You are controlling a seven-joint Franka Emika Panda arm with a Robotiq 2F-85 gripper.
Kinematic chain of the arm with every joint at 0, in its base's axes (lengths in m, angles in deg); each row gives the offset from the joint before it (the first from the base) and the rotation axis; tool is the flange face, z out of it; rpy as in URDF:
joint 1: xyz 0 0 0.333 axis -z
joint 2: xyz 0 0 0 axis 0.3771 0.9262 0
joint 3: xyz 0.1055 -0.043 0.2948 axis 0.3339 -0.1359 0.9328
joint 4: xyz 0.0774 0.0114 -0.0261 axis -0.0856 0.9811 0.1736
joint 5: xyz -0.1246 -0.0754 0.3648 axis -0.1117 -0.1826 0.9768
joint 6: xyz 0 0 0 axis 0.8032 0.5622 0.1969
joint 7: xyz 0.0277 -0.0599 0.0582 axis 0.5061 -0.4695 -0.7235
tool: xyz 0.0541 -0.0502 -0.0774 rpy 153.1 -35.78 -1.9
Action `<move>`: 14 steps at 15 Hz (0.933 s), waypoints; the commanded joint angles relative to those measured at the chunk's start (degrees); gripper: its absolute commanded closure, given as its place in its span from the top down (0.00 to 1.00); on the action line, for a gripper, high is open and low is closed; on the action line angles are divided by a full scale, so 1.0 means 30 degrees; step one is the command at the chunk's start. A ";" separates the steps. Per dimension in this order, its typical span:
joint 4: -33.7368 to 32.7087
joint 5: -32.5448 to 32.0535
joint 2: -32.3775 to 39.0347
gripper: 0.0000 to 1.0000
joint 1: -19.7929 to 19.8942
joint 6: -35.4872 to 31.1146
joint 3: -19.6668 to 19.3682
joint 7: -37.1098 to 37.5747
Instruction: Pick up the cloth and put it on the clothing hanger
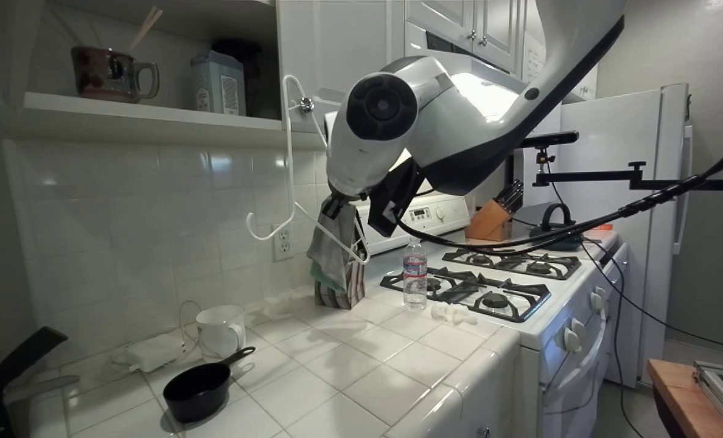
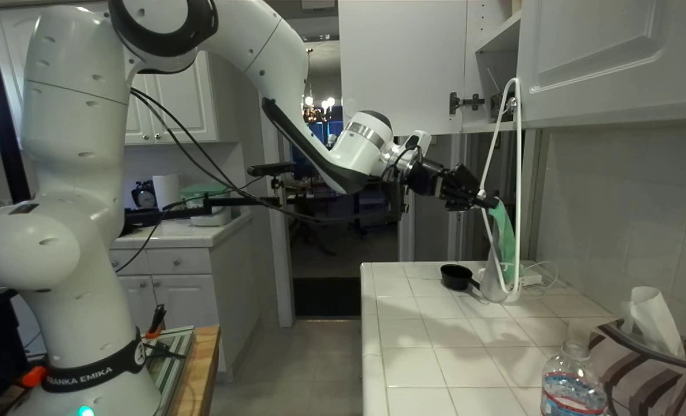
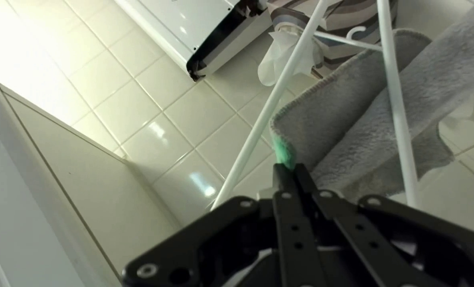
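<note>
Your gripper [image 3: 292, 167], at the lower middle of the wrist view, pinches the green edge of the cloth [image 3: 332, 119], whose grey body trails toward the upper right; one white bar of the clothing hanger [image 3: 277, 89] crosses in front of it. In an exterior view the clothing hanger hangs from a cabinet knob [image 1: 307, 105] left of centre, a bar again crossing in front of the cloth. How much lies through the opening, you can't tell.

This looks like the threading step: carry the pinched edge well past the bar, lower it so the cloth drapes over, and only then let go. Go gently; a bump could swing the clothing hanger off its knob.

Right of centre, the bottle [image 1: 415, 277] seems to hold clear liquid. A white tissue [image 2: 652, 320] pokes from the striped box [image 2: 655, 375] at lower right. At lower left, the contents of the white mug [image 1: 215, 337] and black pan [image 1: 206, 401] don't show.
</note>
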State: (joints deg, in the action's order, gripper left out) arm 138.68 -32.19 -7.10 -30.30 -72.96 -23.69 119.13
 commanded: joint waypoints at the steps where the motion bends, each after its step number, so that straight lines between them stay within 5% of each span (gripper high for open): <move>1: 0.2077 -0.0821 -0.2049 0.01 -0.0405 0.1793 0.0460 0.1554; 7: 0.4463 -0.0785 -0.4397 0.01 -0.0717 0.4899 0.1212 0.2795; 14: 0.4979 0.0181 -0.2452 0.01 0.0022 0.1174 0.0971 0.3614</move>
State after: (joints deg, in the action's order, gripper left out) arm 153.91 -32.37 -16.97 -31.76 -64.19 -20.13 128.29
